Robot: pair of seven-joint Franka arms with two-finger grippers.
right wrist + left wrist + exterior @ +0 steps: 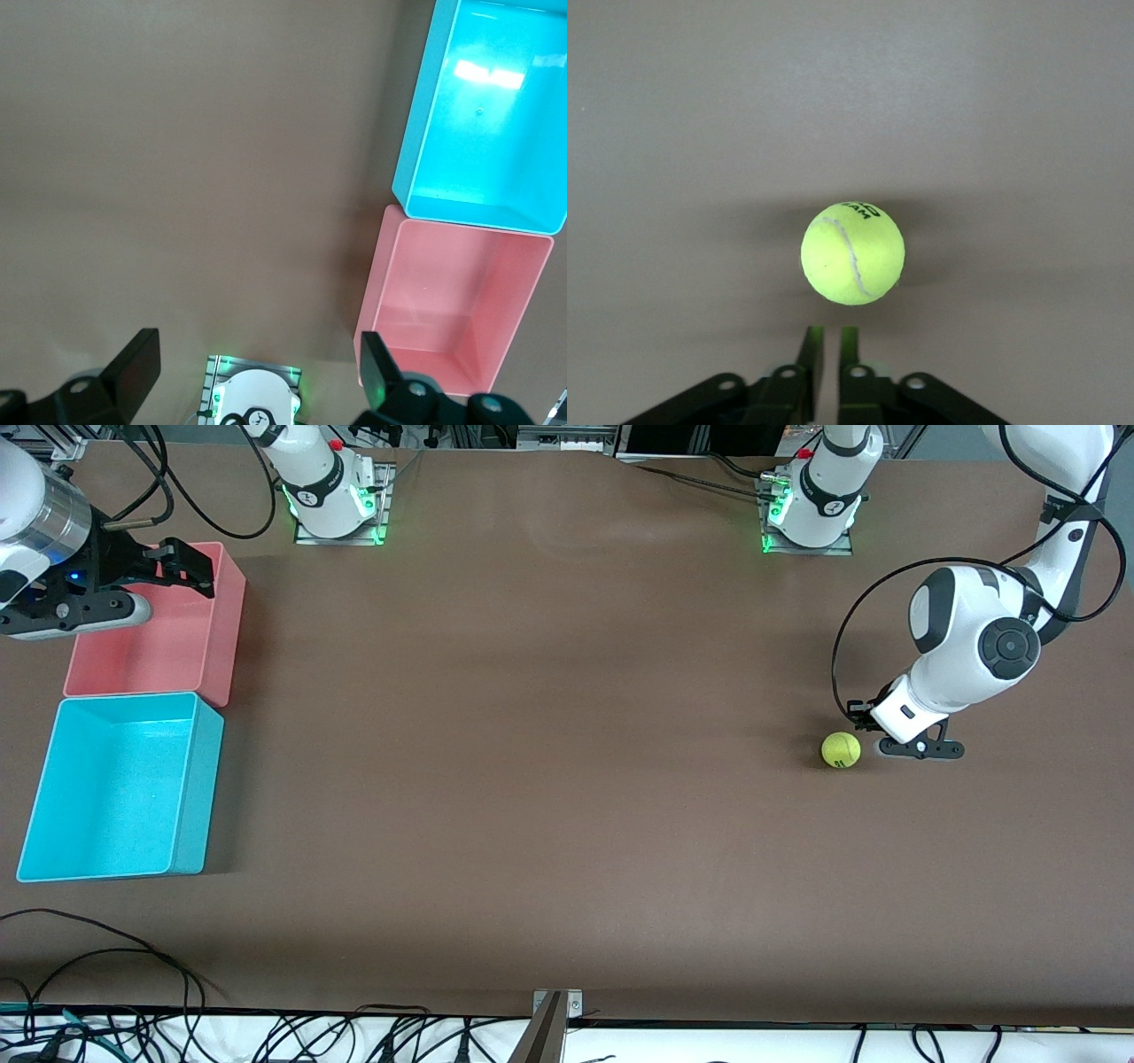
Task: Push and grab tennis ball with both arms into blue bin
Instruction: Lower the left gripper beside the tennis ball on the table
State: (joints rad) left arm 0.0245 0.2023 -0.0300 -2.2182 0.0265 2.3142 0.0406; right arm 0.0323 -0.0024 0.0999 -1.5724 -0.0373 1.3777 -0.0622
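Note:
The yellow-green tennis ball (pixel 841 749) (pixel 852 253) rests on the brown table near the left arm's end. My left gripper (pixel 873 737) (pixel 831 332) is a little above the table right beside it. Its fingers are drawn almost together just short of the ball, with nothing between them. The blue bin (pixel 199 779) (pixel 416 133) stands at the right arm's end of the table and holds nothing. My right gripper (pixel 190 567) (pixel 257 354) hangs open over the pink bin, its fingers wide apart and holding nothing.
A pink bin (pixel 221 629) (pixel 381 292) stands against the blue bin, farther from the front camera. The two arm bases (pixel 332 491) (pixel 811 500) sit along the table's edge farthest from the camera. Cables trail below the table's front edge.

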